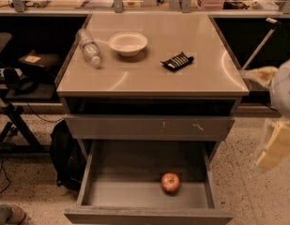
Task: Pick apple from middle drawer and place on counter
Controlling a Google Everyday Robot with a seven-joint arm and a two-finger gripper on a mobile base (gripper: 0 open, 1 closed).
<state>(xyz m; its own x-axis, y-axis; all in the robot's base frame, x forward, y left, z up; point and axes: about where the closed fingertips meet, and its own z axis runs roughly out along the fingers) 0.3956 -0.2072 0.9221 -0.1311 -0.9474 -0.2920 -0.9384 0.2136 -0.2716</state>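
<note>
the apple [170, 182] lies on the floor of the open middle drawer [111, 191], right of its centre, at 6 o'clock from the counter [149, 74]. the gripper [275, 144] hangs at 4 o'clock, beside the cabinet and off the surface, well apart from the apple; open or closed, i cannot tell.

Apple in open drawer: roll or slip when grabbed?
Likely rolls if nudged: the apple is round and sits loose on the smooth floor of the drawer. Probably firm, but its smooth skin may slip. The hand hangs at the right edge, apart from it.
</note>
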